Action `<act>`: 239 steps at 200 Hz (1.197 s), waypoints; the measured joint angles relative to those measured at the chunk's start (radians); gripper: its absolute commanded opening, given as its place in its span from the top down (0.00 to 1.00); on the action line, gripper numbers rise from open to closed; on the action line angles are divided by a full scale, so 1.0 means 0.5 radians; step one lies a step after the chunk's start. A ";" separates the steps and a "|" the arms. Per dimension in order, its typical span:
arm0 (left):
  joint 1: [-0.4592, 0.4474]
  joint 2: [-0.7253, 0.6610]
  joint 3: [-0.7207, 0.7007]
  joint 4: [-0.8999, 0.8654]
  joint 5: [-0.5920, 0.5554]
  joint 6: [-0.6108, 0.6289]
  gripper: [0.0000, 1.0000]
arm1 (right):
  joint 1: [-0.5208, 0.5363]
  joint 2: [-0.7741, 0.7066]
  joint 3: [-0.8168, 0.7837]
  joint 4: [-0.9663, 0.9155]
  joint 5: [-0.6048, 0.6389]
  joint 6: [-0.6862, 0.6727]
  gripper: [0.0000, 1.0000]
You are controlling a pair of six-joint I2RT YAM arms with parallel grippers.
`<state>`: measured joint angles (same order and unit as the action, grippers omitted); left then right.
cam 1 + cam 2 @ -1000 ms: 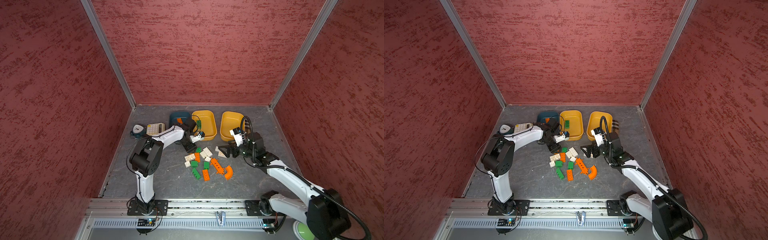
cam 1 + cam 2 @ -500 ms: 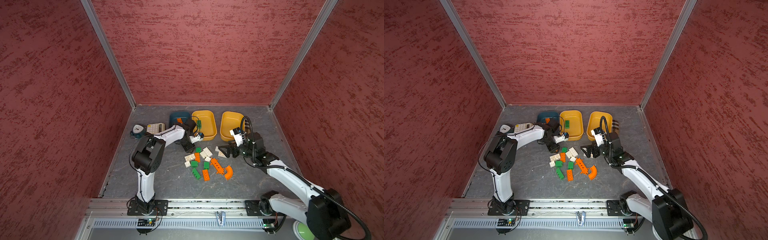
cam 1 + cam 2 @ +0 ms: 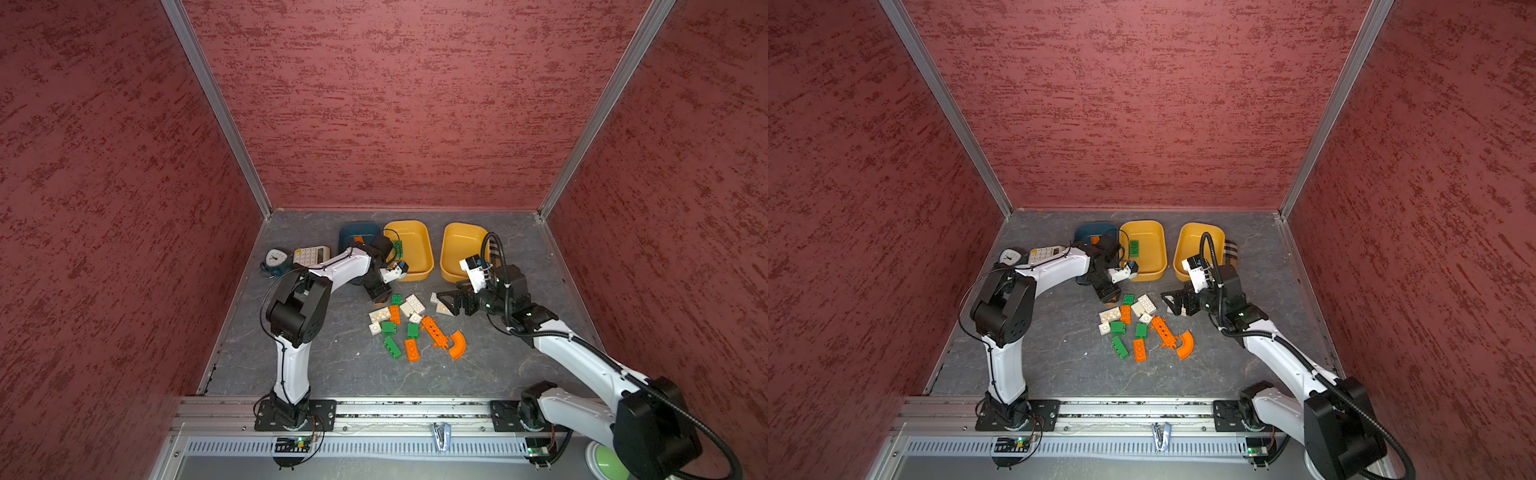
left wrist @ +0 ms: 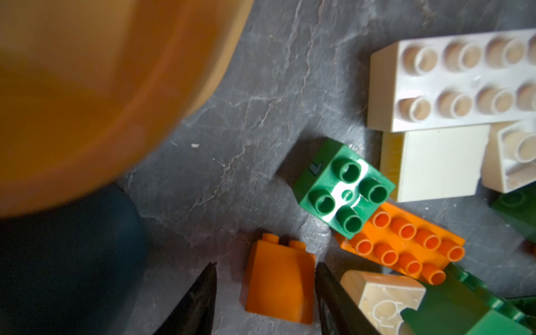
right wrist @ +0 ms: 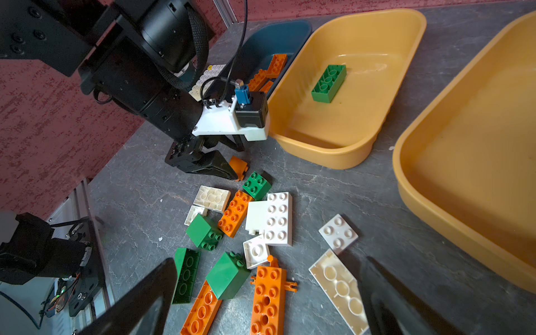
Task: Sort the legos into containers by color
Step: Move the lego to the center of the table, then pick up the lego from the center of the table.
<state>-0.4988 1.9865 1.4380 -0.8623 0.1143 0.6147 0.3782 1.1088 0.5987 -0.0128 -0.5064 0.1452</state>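
Observation:
Loose orange, green and white legos (image 3: 409,324) lie in a pile mid-table, with a long holed orange piece (image 3: 432,330) and an orange arc (image 3: 457,345). My left gripper (image 4: 266,265) is low at the pile's far-left edge. Its jaws are open and straddle a small orange sloped brick (image 4: 280,278) lying on the table, with a gap on one side. My right gripper (image 5: 269,261) hangs wide open over the pile's right side, holding nothing. Of the containers, the teal tub (image 5: 278,37) holds orange bricks. The middle yellow tub (image 3: 415,270) holds one green brick (image 3: 398,248).
A second yellow tub (image 3: 461,245) stands at the back right. A cream calculator (image 3: 311,254) and a small teal clock (image 3: 274,261) sit left of the teal tub. Red walls close in the table on three sides.
The left arm has shifted a little, with its gripper staying at the small orange brick. The right arm has not moved.

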 measured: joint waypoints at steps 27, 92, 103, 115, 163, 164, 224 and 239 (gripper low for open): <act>0.008 0.038 0.021 -0.060 0.016 -0.001 0.47 | 0.000 0.000 -0.001 0.000 0.000 0.000 0.01; 0.016 0.052 0.023 -0.154 0.021 -0.031 0.60 | 0.000 -0.001 -0.013 0.000 0.003 0.000 0.01; 0.021 0.052 0.027 -0.165 0.022 -0.043 0.64 | 0.000 -0.001 -0.014 -0.002 0.005 0.000 0.01; 0.024 0.052 0.035 -0.170 0.023 -0.053 0.67 | 0.000 -0.001 -0.014 -0.001 0.005 0.000 0.01; 0.023 0.031 0.096 -0.230 0.082 -0.108 0.67 | 0.000 -0.004 -0.014 0.000 0.003 0.001 0.01; 0.023 0.030 0.099 -0.234 0.085 -0.110 0.67 | 0.000 -0.004 -0.014 0.000 0.003 0.001 0.01; 0.148 -0.054 0.558 -0.394 0.159 -0.220 0.67 | 0.000 0.034 -0.010 0.019 -0.031 0.014 0.01; 0.243 -0.034 0.699 -0.407 0.157 -0.254 0.67 | 0.000 0.060 -0.002 0.027 -0.042 0.019 0.01</act>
<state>-0.3775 1.9694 1.7874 -1.0660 0.1928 0.4877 0.3782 1.1389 0.5980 0.0010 -0.5274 0.1547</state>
